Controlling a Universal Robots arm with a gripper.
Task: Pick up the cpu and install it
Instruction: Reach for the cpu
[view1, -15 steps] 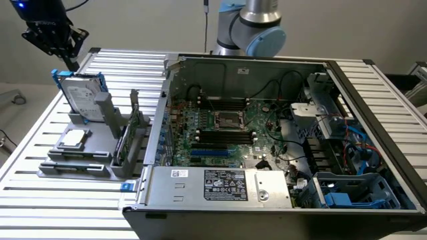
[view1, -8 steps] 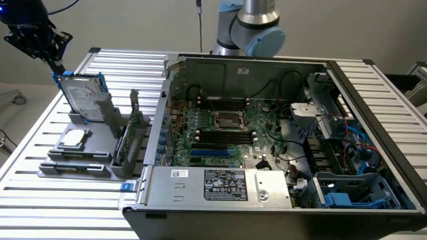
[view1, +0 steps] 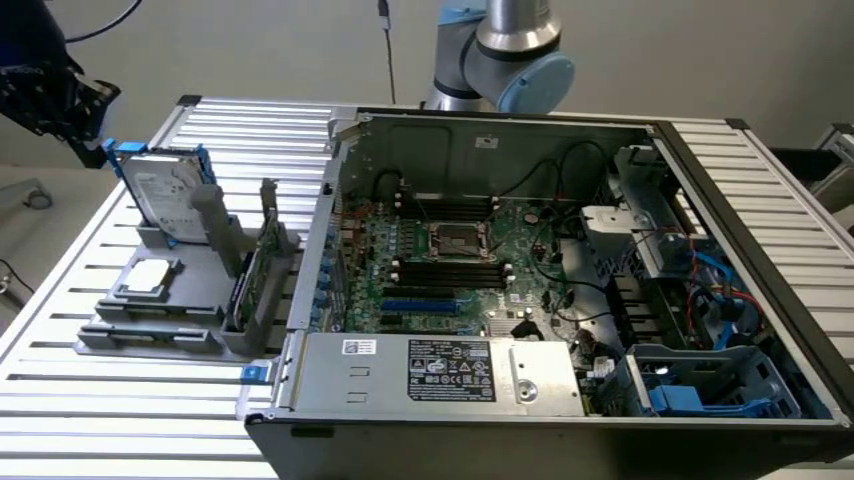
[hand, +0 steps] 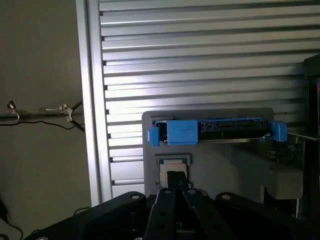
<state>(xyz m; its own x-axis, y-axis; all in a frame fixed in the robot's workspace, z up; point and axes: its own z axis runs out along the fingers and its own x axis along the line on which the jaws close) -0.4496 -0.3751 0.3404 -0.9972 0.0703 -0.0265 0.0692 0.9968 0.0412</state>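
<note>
1. The gripper (hand: 175, 191) is closed on nothing: in the wrist view its two dark fingers meet tip to tip.
2. In the exterior view it hangs at about ten o'clock of the scene, over the far corner of the slatted table (view1: 107, 420), clear of everything standing there.
3. The cpu (view1: 147, 278) lies flat, silver top up, in a pocket of the grey holder (view1: 160, 338), at about nine o'clock from the open computer case (view1: 534, 140). Nothing grips or touches it.
4. In the wrist view the cpu shows just past the fingertips, with its near part hidden behind them.
5. A hard drive (view1: 171, 195) with blue brackets stands on edge in the same holder, at twelve o'clock from the cpu in the exterior view and just beside it.
6. The case lies on its side with its green motherboard (view1: 427, 285) exposed. The dark socket frame (view1: 457, 240) sits near the board's middle, at roughly three o'clock from the cpu and well apart from it.
7. A boxed power supply (view1: 441, 368) fills the case's six o'clock edge.
</note>
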